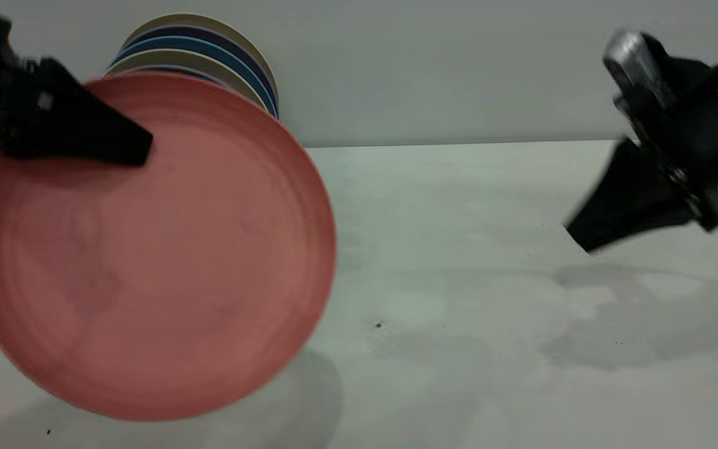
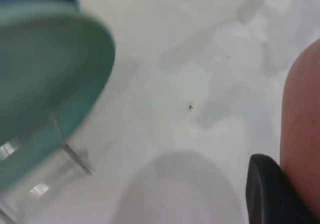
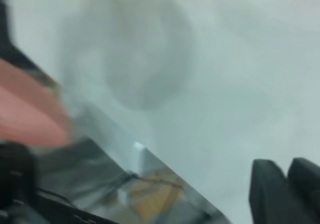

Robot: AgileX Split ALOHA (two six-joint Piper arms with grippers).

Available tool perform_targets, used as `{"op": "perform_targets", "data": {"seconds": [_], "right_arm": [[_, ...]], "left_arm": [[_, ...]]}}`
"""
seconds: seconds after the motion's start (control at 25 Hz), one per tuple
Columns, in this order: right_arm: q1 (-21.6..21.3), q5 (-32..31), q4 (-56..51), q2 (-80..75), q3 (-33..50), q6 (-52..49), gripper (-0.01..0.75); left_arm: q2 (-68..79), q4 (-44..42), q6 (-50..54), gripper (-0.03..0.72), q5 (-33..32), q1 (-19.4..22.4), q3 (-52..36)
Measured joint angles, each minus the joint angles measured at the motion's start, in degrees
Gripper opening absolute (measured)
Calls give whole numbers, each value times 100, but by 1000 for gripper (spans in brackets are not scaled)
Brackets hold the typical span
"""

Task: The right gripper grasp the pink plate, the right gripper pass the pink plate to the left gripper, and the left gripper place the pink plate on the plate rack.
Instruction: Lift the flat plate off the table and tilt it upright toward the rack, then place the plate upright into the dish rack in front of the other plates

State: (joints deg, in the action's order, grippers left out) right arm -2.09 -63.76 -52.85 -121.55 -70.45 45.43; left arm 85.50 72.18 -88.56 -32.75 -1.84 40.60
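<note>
Plate [image 1: 147, 249], pink, hangs above the counter [image 1: 490, 299], pinched at its upper rim by the left hand [image 1: 85, 134], just before the stacked plates [image 1: 209, 62]. Right hand [image 1: 614, 212] moves apart from it, seemingly closed and empty. A tilted approach could knock those plates.

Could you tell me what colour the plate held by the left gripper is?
Salmon pink, the pink plate in the left gripper; clearest in the exterior view.

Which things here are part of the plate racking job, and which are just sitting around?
Part of the job:
- round salmon-pink plate, held upright at its rim
- black left gripper, shut on that rim
- black right gripper, off to the side, holding nothing
- thin silver wire plate rack

Just there:
- stacked upright plates with blue and beige rims
- green plate in the rack
- white table
</note>
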Motion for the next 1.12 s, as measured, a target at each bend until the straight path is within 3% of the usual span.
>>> {"op": "perform_targets", "data": {"seconds": [0.24, 0.44, 0.68, 1.12], "right_arm": [[0, 496, 1234, 91, 0, -728, 13], [0, 817, 1494, 183, 0, -939, 13], [0, 930, 1506, 183, 0, -939, 11], [0, 1003, 1511, 183, 0, -939, 11]], "left_arm": [[0, -1576, -277, 105, -530, 0, 1091], [0, -2287, -1577, 105, -653, 0, 1787], [29, -2342, -3107, 104, -690, 0, 2108], [796, -2315, -3186, 104, -673, 0, 2816]]}}
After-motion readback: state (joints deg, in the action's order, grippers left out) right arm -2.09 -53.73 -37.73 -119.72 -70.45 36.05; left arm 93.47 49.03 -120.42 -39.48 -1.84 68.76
